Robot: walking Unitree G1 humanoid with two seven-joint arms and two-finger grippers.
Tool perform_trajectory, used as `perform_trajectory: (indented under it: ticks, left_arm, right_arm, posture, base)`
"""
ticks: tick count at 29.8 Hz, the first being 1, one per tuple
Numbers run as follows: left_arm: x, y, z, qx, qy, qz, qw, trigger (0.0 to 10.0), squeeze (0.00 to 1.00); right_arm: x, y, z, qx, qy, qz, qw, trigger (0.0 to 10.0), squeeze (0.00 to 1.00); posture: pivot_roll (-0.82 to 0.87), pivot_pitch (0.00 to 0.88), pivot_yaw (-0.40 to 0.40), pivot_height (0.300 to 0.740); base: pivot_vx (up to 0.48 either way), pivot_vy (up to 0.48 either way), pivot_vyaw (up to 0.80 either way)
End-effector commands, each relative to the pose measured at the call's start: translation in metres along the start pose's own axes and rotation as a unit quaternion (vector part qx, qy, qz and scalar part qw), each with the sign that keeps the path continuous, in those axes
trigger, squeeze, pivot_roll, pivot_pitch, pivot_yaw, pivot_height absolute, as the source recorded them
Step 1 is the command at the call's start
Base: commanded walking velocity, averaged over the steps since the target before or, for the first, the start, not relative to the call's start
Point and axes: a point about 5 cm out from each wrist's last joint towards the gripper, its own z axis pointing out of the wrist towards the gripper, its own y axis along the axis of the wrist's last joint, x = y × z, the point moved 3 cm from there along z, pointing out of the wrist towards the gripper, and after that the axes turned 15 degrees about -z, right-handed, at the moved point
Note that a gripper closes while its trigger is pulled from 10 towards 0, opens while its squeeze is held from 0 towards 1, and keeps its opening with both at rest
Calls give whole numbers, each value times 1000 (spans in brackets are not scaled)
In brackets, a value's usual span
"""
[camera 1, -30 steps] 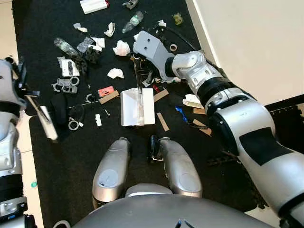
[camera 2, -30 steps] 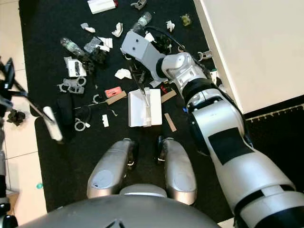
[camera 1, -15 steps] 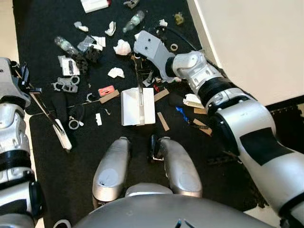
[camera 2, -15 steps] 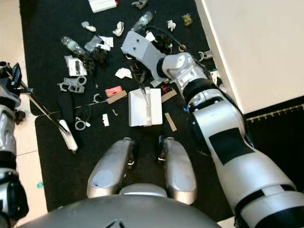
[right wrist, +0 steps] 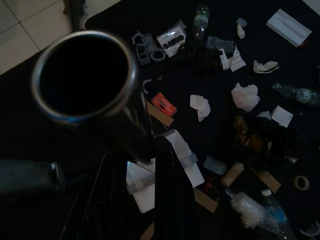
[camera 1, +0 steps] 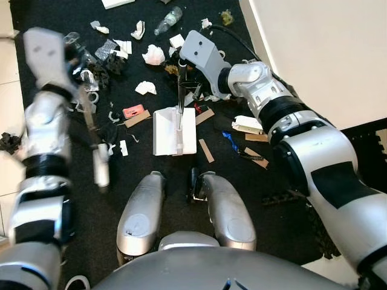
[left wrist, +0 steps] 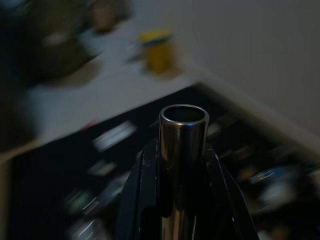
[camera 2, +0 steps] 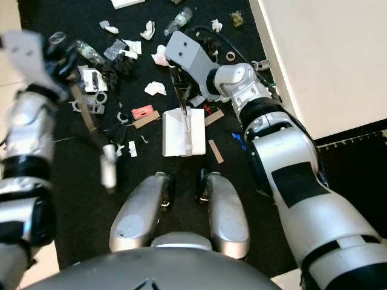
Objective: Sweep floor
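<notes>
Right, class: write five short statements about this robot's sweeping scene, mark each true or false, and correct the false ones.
1. The white dustpan lies on the black mat just ahead of the robot's feet. True.
2. The right gripper is shut on the dustpan's metal handle. True.
3. The left gripper is empty. False: it is shut on a metal broom pole.
4. The small red packet lies inside the dustpan. False: it lies on the mat to the dustpan's left.
5. Crumpled white paper and a clear plastic bottle lie on the mat beyond the dustpan. True.
</notes>
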Motion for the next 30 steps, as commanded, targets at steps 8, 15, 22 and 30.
perform_trajectory:
  ticks: [8,15,22,30]
  left_arm:
    - [-53,11,17,-49,-94,-24,994,10000,0]
    - [-31,56,-10,-97,-78,30,992,10000,0]
    - [35,78,-49,-89,55,94,990,10000,0]
    - [85,51,-78,-2,162,49,986,10000,0]
  right_arm:
    - [15,-14,2,10,20,29,999,10000,0]
    - [13,-14,1,8,13,34,999,10000,0]
    - [15,-16,2,10,15,36,999,10000,0]
    - [14,-20,0,25,13,31,999,10000,0]
  posture:
    - [80,238,-100,740]
    - [101,236,-77,740]
    - [122,233,-72,740]
    - [127,228,-74,740]
  base:
    - [0,0,0]
    - [0,0,0]
    - [0,0,0]
    - [0,0,0]
